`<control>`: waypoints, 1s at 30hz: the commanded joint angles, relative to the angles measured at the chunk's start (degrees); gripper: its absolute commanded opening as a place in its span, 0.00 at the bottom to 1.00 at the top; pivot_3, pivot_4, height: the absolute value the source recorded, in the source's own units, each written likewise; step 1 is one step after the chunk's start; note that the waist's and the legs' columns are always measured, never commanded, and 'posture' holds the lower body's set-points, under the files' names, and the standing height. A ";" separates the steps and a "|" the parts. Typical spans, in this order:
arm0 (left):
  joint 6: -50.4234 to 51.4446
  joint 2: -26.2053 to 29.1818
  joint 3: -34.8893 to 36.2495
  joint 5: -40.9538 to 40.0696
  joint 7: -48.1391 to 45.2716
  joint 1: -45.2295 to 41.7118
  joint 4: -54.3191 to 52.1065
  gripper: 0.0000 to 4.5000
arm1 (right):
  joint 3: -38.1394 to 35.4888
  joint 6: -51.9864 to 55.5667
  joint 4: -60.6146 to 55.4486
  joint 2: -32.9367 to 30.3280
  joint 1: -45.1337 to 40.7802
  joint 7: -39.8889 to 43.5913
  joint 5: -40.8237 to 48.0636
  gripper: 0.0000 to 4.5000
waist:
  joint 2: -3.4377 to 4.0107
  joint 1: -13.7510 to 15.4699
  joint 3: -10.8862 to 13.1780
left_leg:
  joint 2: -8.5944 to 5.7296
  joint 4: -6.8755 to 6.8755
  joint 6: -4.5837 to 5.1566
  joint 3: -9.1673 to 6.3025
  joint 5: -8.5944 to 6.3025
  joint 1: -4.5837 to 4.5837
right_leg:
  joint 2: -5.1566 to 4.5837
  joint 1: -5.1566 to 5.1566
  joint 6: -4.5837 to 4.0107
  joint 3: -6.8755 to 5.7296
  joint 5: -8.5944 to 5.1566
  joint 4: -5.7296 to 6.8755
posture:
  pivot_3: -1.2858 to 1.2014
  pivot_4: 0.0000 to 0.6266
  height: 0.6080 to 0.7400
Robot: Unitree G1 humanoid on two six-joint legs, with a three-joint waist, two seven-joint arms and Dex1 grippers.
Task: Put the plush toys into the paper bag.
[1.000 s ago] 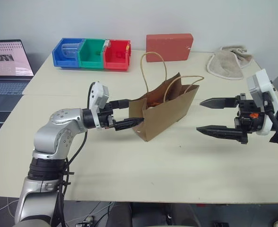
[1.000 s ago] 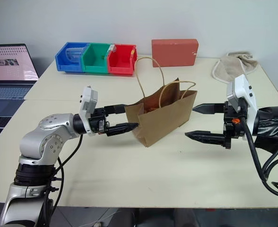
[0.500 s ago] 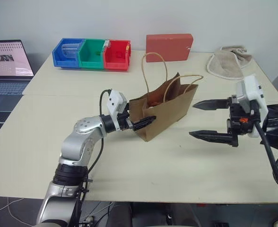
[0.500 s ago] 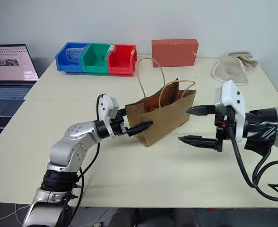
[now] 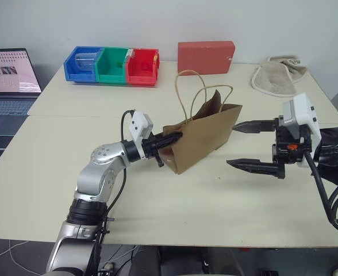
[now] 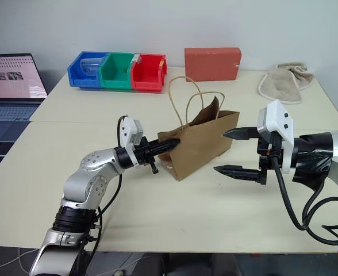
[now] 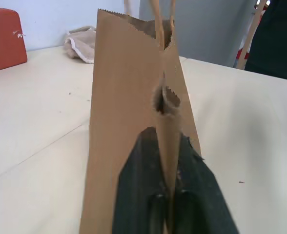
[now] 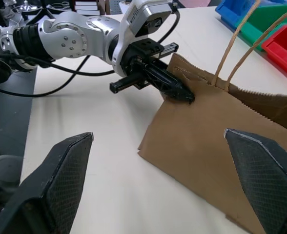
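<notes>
The left gripper [image 5: 172,138] pinches the brown paper bag's [image 5: 206,138] near edge on the tabletop [image 5: 157,190], while the right gripper [image 5: 246,145] hovers beside it, jaws wide

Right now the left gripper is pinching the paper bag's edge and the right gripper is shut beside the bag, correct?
Not quite. The left gripper is indeed shut on the paper bag edge, but the right gripper is open, its two fingers spread wide apart beside the bag. The left eye view shows this.
</notes>
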 commanded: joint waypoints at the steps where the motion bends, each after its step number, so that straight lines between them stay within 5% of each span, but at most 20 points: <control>1: -0.54 1.34 0.62 -1.23 -3.02 -1.45 0.32 0.01 | -1.18 -3.05 -1.58 0.01 1.21 -0.28 -2.00 1.00 | 0.00 0.01 0.00 | 0.00 0.00 0.00 0.00 0.00 0.00 | 0.00 0.00 0.00 0.00 0.00 0.00 | 0.52 0.24 1.00; 7: 1.05 3.78 0.82 -4.01 -10.40 -5.55 3.36 0.01 | -6.37 -3.91 -2.33 -2.65 5.90 1.19 -2.07 1.00 | 0.00 0.02 0.00 | 0.00 0.00 0.00 -0.01 0.00 -0.01 | 0.00 0.00 0.00 -0.01 0.00 0.00 | 0.52 0.24 1.00; 12: -0.47 3.19 -2.55 -2.44 -19.09 -13.28 12.75 0.01 | -20.83 3.33 -5.18 -7.56 15.56 3.03 3.06 1.00 | 0.00 0.65 0.00 | -0.03 0.02 0.00 -0.03 0.00 -0.04 | 0.00 0.03 -0.01 -0.03 -0.01 -0.03 | 0.52 0.24 1.00; 19: -5.47 -2.88 -5.82 0.37 -26.85 -21.54 27.46 0.01 | -37.22 10.77 -13.10 -6.29 28.63 0.36 5.76 1.00 | -0.01 0.77 0.00 | -0.03 0.04 0.00 -0.03 0.00 -0.05 | 0.00 0.04 -0.01 -0.03 -0.01 -0.03 | 0.52 0.24 1.00; 28: -14.15 -6.94 -7.45 6.80 -30.39 -26.75 40.60 0.01 | -45.82 14.10 -18.67 -4.51 35.46 -3.53 11.62 1.00 | -0.02 0.20 0.00 | -0.03 0.06 0.00 -0.01 0.00 -0.05 | 0.00 0.04 0.00 0.00 0.00 -0.04 | 0.52 0.24 1.00; 30: -15.68 -6.86 -7.44 7.74 -31.39 -27.49 42.38 0.10 | -46.53 14.16 -18.88 -4.52 36.15 -4.44 12.65 1.00 | -0.02 0.27 -0.01 | -0.03 0.08 0.00 -0.04 0.00 -0.04 | 0.00 0.08 0.00 0.00 -0.01 -0.06 | 0.52 0.24 1.00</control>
